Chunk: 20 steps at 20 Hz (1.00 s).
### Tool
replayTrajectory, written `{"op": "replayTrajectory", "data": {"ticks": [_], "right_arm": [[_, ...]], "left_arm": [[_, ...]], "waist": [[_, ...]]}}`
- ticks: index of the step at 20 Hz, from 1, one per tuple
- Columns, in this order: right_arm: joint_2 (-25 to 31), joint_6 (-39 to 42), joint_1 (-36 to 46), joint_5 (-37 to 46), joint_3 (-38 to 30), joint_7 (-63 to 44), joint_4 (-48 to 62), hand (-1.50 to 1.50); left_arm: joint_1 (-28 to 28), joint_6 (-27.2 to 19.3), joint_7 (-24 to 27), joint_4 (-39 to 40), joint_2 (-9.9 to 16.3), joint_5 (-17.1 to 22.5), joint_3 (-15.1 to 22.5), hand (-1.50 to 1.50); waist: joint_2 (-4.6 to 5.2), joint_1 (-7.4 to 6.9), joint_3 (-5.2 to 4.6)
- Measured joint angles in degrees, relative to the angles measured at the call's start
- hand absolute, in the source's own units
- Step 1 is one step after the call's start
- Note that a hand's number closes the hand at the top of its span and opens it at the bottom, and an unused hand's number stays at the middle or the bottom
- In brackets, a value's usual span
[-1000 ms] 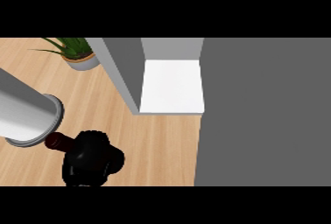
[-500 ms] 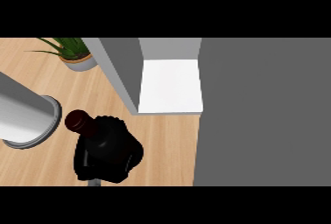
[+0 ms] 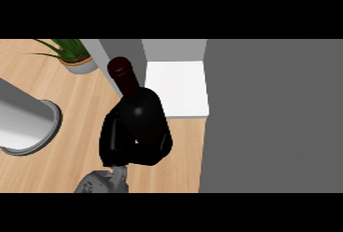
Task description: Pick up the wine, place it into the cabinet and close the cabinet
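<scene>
One wine bottle (image 3: 137, 106) at centre, one robot hand (image 3: 127, 145) curled round it, one potted plant (image 3: 74, 56) upper left, one open cabinet (image 3: 175, 88).

wine bottle (image 3: 137, 102) base hidden by left hand, plant (image 3: 70, 52) cropped

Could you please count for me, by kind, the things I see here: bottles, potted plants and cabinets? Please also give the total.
Bottles: 1, the dark wine bottle
Potted plants: 1, the potted plant at the upper left
Cabinets: 1, the open cabinet with a white shelf
Total: 3
</scene>
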State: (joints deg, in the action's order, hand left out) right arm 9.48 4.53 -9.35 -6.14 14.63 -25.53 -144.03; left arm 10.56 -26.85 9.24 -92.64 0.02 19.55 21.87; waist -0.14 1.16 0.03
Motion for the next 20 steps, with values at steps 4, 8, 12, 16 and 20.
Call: {"op": "replayTrajectory", "data": {"ticks": [4,8,12,16,20], "right_arm": [[0.2,1.3,-0.7,-0.3,-1.2,1.1,0.0,-1.50],[-0.2,1.5,-0.8,-0.5,-1.3,1.0,0.0,-1.50],[-0.5,2.4,-1.4,-0.7,-1.6,1.7,0.1,-1.50],[-0.8,2.5,-0.7,-1.0,-2.0,0.8,0.1,-1.50],[-0.8,3.2,-0.8,-1.3,-2.6,0.6,0.1,-1.50]], "left_arm": [[5.3,-4.6,-0.9,4.0,0.0,0.8,0.8,1.50],[9.6,-7.3,-1.2,8.7,0.0,1.2,0.7,1.50],[12.5,-9.2,1.5,14.6,0.0,2.8,1.3,1.50],[14.6,-10.4,5.3,20.8,0.0,5.8,2.9,1.50],[15.9,-10.6,9.6,26.7,0.0,9.9,4.1,1.50]], "waist": [[0.06,0.14,0.00],[0.08,0.22,-0.01],[0.16,0.40,-0.03],[0.24,0.54,-0.05],[0.29,0.82,-0.07]]}}
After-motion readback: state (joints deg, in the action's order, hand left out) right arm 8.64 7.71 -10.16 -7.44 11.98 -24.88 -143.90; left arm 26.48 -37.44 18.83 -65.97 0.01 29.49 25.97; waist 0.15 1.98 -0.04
